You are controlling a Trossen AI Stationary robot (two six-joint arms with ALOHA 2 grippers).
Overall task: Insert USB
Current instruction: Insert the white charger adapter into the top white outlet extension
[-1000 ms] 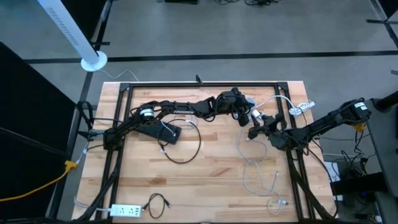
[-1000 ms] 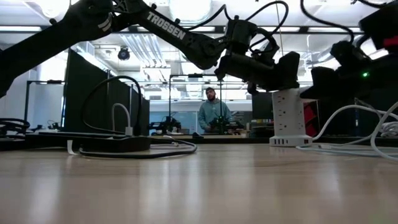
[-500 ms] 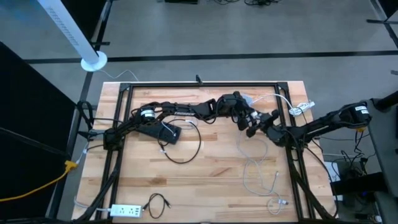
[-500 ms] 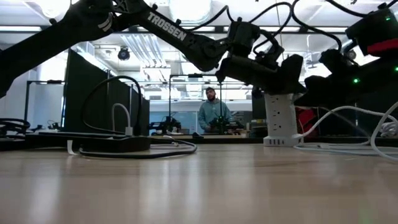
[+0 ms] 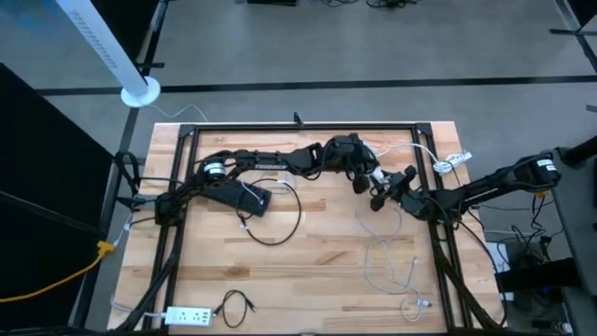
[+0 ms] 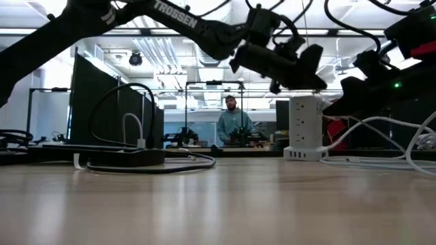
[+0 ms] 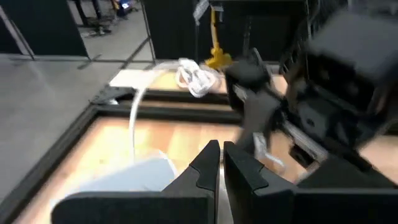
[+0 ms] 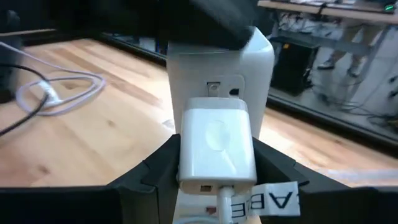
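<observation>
The white USB charger plug (image 8: 216, 148) sits clamped between the fingers of the right gripper (image 8: 214, 163), its flat face held right up against the side of the white power strip tower (image 8: 233, 74), above that tower's small USB ports. A white cable with a label tag hangs from the near end of the plug. In the high view this all happens toward the far right of the wooden table (image 5: 308, 271), where the right gripper (image 5: 384, 191) meets the left gripper (image 5: 359, 177).

The tower (image 6: 302, 129) stands upright on the table in the low view, with the left gripper (image 6: 289, 68) just above its top. The left gripper's fingers (image 7: 211, 165) are pressed together with nothing between them.

Loose white cable (image 5: 387, 252) trails across the table toward the near right corner. A black adapter block (image 5: 244, 199) with a dark cable loop lies on the left part of the table, and a white power strip (image 5: 189, 317) rests at the near left edge. Beyond the table, a person (image 6: 231, 124) stands in the room.
</observation>
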